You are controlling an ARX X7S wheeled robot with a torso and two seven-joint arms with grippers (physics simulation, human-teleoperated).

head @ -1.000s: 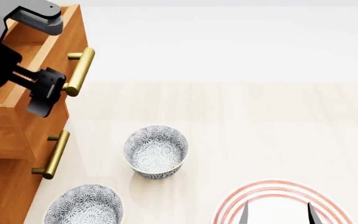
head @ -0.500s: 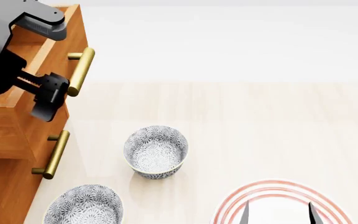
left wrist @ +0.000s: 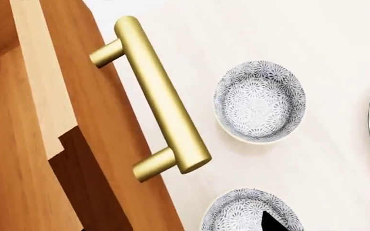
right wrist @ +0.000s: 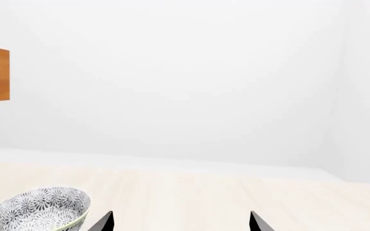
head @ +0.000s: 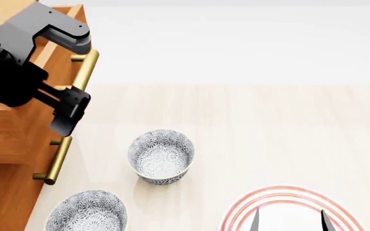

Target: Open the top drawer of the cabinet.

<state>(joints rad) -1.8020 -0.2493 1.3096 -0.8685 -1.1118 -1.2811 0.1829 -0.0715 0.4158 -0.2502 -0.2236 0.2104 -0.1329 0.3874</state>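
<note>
Above the brass handle (head: 84,67), the left gripper (head: 72,77) is hanging spread wide, gripping nothing. Top drawer (head: 50,67) is looking pulled out; backing away straight avoids snagging.

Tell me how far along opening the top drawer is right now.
Not done yet: the top drawer stands only partly pulled out of the cabinet, its front ahead of the lower drawer's. In hand: the left pincer sits open beside the brass handle, not gripping it. Left: moving the drawer further out, then clearing the arm, though full extension can't be judged. The right pincer idles over the striped plate.
</note>
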